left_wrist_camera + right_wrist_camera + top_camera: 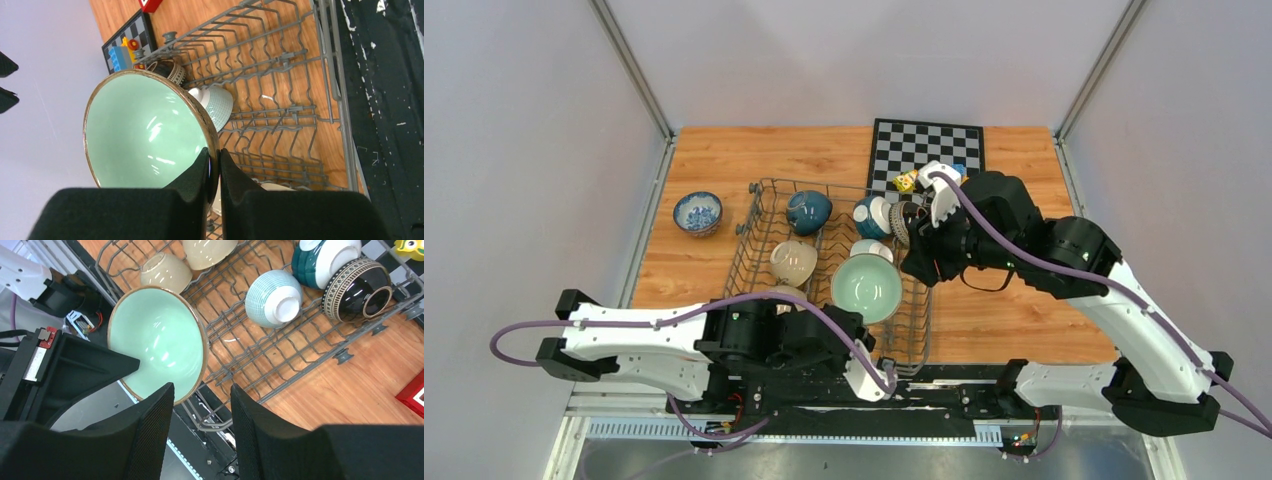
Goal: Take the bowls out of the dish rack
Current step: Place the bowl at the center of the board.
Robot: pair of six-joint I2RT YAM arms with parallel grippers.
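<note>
Left gripper [214,161] pinches the green bowl [145,130] by its rim; right gripper [201,395], jaws apart and empty, hovers close and could knock it loose.

Pale walls [524,150] enclose wooden table [724,160], seemingly evenly lit.

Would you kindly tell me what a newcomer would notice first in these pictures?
The big pale green bowl stands out, held in the air over the near right of the dish rack, with the left gripper pinching its gold-brown rim. The right gripper hangs open near it, at the rack's right side. A lone blue-and-white bowl sits on the wooden table, left of the rack.
</note>
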